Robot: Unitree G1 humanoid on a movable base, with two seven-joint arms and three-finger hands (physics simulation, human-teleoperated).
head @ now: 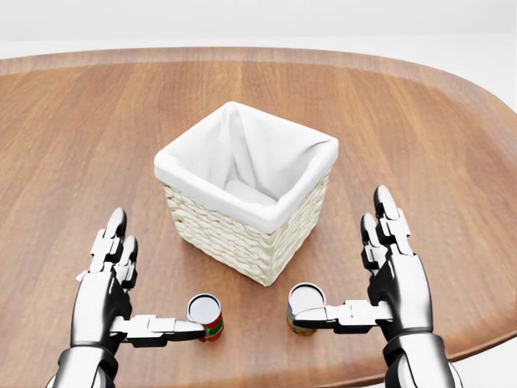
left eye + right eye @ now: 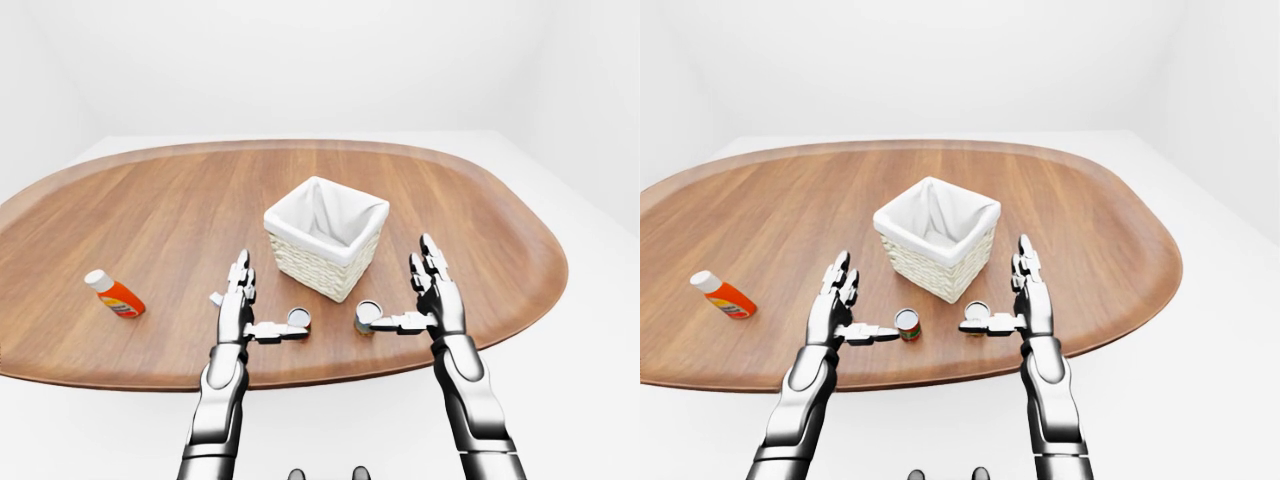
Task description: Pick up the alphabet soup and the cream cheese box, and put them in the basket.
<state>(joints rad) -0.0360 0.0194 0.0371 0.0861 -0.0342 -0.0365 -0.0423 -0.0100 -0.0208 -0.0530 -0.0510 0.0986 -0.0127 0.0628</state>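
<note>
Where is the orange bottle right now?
The orange bottle lies on the wooden table at the far left of the left-eye view, well left of the left robot hand and the basket.
</note>
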